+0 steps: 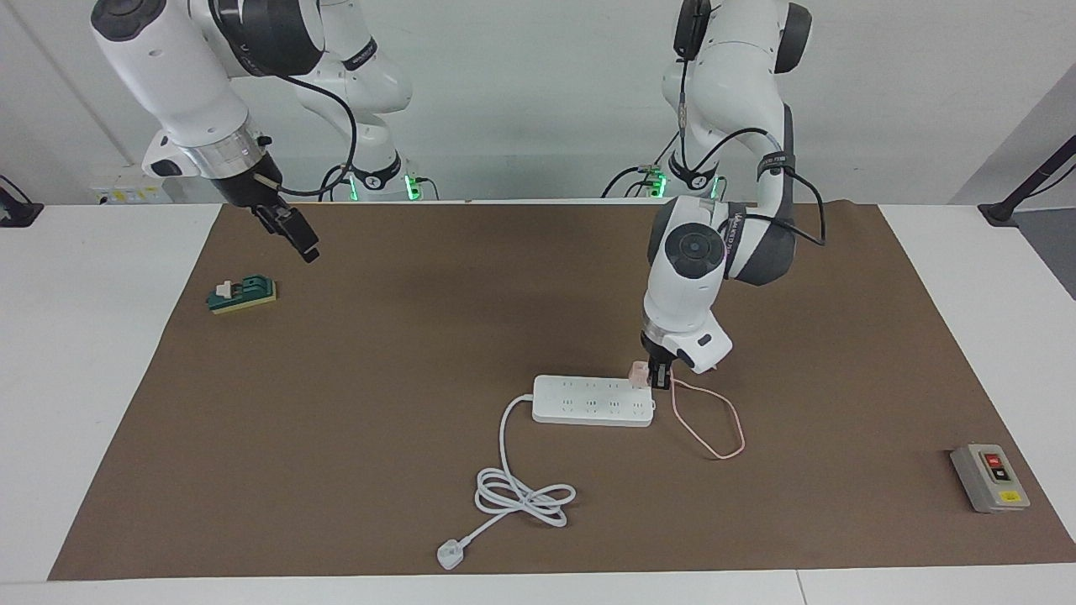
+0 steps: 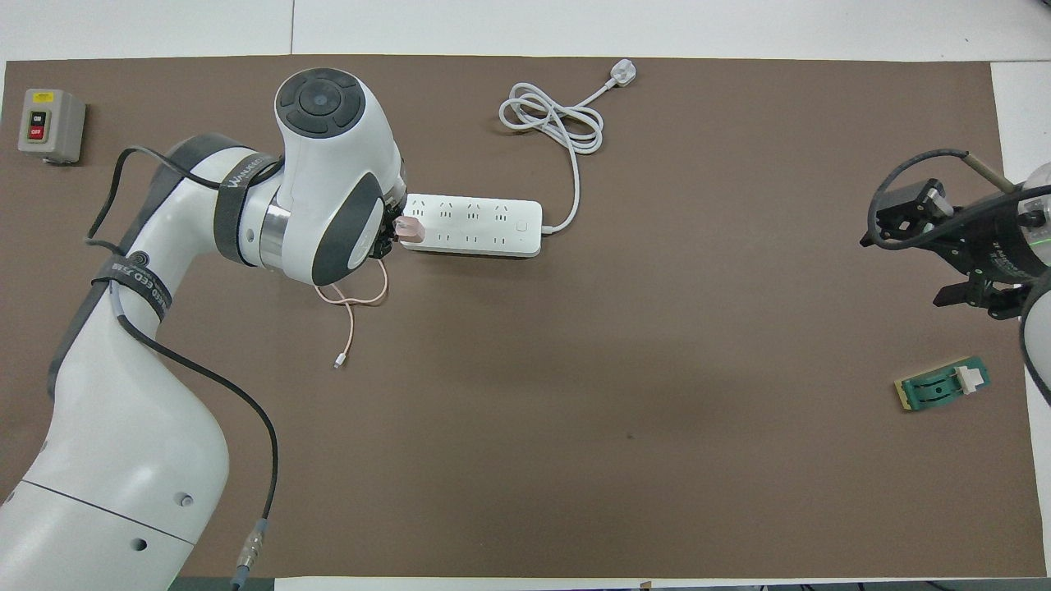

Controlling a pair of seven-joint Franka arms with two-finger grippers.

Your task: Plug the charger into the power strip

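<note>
Overhead view: grey box (image 2: 51,125) at the left arm's end of the tabletop (image 2: 657,369) reads "ON" and "OFF"; "WALKER" seems printed on the left arm's strap. That arm bends steeply down, its left tool (image 1: 658,376) clamped on the pink charger (image 1: 640,372) at the power strip's (image 1: 594,400) end, touching its top; the pink cable (image 1: 710,420) loops beside the strip. Right tool (image 1: 294,231) waits raised, fully open and empty, over the mat near the green switch (image 1: 243,295), well apart from the strip.

"ON" and "OFF" on the grey button box (image 2: 51,125).
</note>
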